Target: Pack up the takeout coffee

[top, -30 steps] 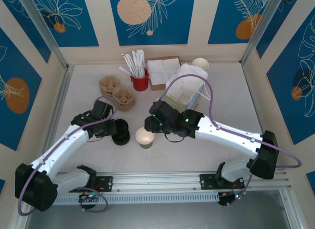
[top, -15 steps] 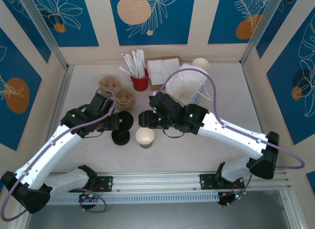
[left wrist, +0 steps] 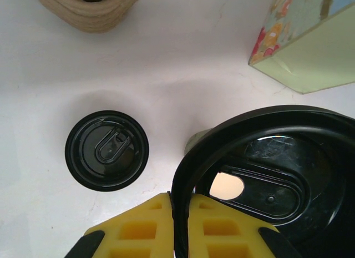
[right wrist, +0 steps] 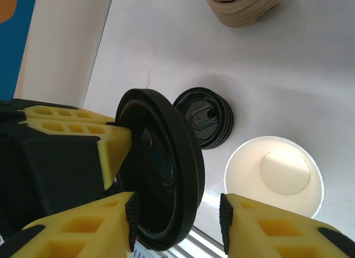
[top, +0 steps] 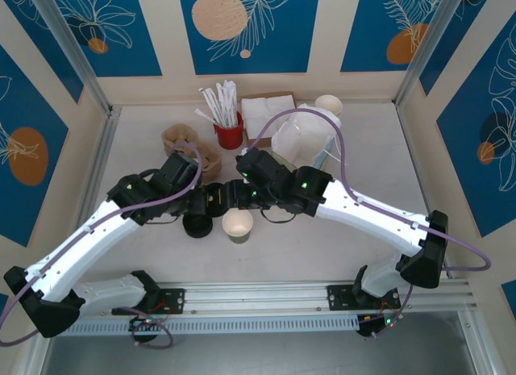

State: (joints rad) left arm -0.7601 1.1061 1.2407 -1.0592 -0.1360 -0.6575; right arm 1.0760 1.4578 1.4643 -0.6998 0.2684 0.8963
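While the left claw [left wrist: 181,206] pinches a lid [left wrist: 291,158], the cup [top: 238,224] stands upright.

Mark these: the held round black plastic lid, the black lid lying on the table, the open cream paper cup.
Held round black plastic lid [left wrist: 299,163]: left wrist view, its central face.
Black lid lying on the table [left wrist: 107,151]: left wrist view, top centre.
Open cream paper cup [right wrist: 274,177]: right wrist view, inner bottom.

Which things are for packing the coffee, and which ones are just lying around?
For the job: olive-green paper cup; black lid pinched by the left gripper; right gripper, open around it; probably the paper bag.
Lying about: stacked spare lids; pulp cup carriers; red straw holder; napkin box; cream cups.
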